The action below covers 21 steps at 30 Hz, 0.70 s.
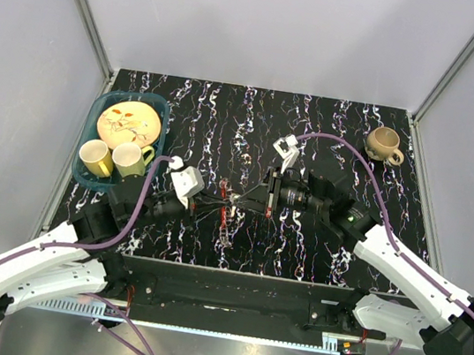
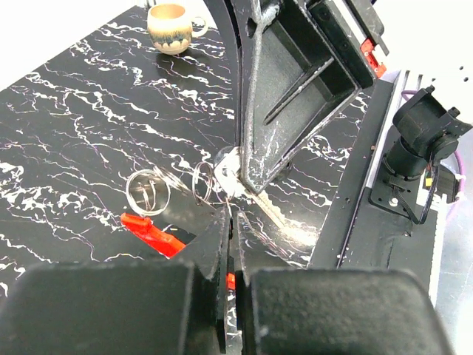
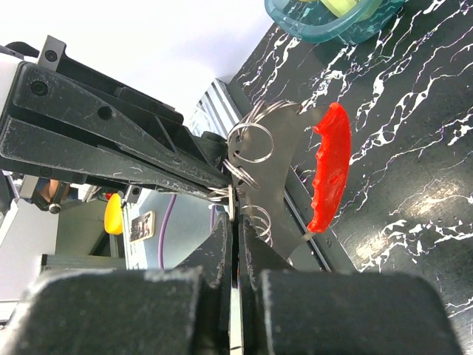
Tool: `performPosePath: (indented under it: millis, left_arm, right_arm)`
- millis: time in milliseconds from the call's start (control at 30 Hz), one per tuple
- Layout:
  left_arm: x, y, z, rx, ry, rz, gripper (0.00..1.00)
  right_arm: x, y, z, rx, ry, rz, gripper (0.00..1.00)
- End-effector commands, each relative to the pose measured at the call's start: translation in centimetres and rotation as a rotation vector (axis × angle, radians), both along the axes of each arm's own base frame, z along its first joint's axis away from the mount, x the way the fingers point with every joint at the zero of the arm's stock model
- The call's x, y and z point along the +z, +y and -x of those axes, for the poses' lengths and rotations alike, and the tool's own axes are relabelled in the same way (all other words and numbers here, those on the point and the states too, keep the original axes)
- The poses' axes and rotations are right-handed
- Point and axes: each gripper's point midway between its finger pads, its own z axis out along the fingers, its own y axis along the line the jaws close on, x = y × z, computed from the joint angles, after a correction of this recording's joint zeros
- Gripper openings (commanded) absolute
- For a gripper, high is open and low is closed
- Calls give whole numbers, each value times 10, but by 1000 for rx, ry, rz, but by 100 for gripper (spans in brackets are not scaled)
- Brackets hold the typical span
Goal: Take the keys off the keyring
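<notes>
Found the left gripper [image 2: 229,219] pinched fully shut, no gap between its black fingers. Found the right gripper [image 3: 235,213] closed just as tight, meeting the left one tip to tip above the black marbled table [image 2: 74,140].

Saw the keyring [image 2: 148,191] just ahead of the left gripper's tips and a little to one side: a thin silvery loop held up off the table, with a second loop between it and the tips. Judged the left gripper clamped on the keyring, going by the wire loops bunched against its tip in the right wrist view; could not make out which wire sat between the fingers.

Saw the keys [image 2: 266,209] right at the right gripper's tip; one flat silvery blade looked pinched there and slanted away beneath that gripper; could not count the rest.

Spotted a red curved piece [image 2: 151,231] joined to the bunch, hanging just below the loops and close beside the left gripper's fingers; could not tell whether it touched them.

Noted a brown mug [image 2: 171,28] far ahead of the left gripper, well apart from the bunch, upright at the table's far side. Noted a teal basket [image 3: 295,22] far ahead of the right gripper, also well apart; made out a yellow plate [image 1: 128,121] and two yellow cups [image 1: 95,158] inside it.
</notes>
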Motion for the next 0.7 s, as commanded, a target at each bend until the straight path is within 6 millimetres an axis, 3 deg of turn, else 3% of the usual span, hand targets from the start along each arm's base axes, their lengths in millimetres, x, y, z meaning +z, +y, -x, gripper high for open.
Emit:
performPosePath:
  millis: [0, 300, 567, 667]
  left_arm:
    - [9, -2, 13, -63, -38, 35, 0]
    - [1, -5, 6, -40, -37, -16, 0]
    - [-3, -5, 5, -40, -66, -48, 0]
    - [-8, -5, 9, -60, -80, -55, 0]
  right_arm:
    - [18, -8, -26, -107, -52, -40, 0]
    - [40, -1, -11, -15, -39, -109, 0]
    - [31, 1, -19, -42, -2, -59, 0]
    - [25, -4, -30, -96, 21, -37, 0]
